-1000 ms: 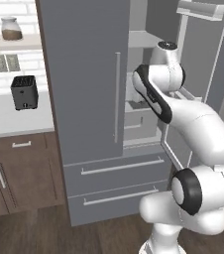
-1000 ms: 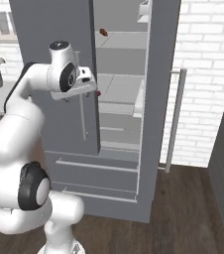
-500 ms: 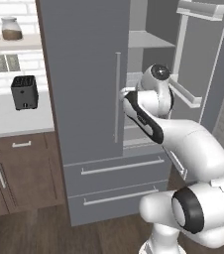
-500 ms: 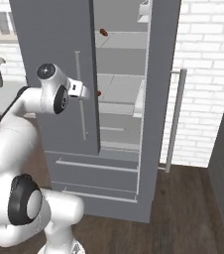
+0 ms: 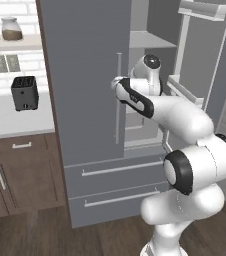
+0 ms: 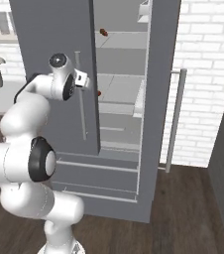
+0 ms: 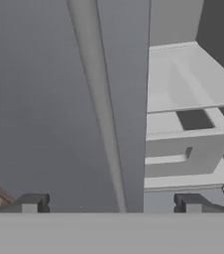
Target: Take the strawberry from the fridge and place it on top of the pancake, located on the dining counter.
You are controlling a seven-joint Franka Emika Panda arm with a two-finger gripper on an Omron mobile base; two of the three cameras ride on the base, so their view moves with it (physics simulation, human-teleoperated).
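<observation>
Risk lies chiefly in the approach: the tool (image 7: 109, 203) is spread wide and holds nothing, and in the hand view it is pointed at the closed left door of the fridge (image 5: 85, 100), with the long silver handle (image 7: 101, 114) running up between the fingertips (image 7: 32, 202). If the hand is driven forward on this line, the door or the handle is likely to be struck rather than the open compartment entered. A wide swing around the door edge could also catch the forearm on that edge, since the arm is seen close to it in both base views.

The strawberry (image 6: 99, 93) is seen in the right base view as a tiny red spot on a middle shelf, just past the edge of the closed door and near the tool's wrist. Being so small, it could be nudged deeper or rolled off the shelf by a finger that arrives too low or off-centre.

A reddish-brown item (image 6: 103, 31) rests on a higher shelf and could be mistaken for the target. In the hand view, pale grey shelves (image 7: 183, 79) and a bin-like drawer (image 7: 186, 149) are seen inside the open half; nothing can be made out in them from that angle. A door bin (image 5: 185, 90) on the opened right door is seen, contents unclear.
</observation>
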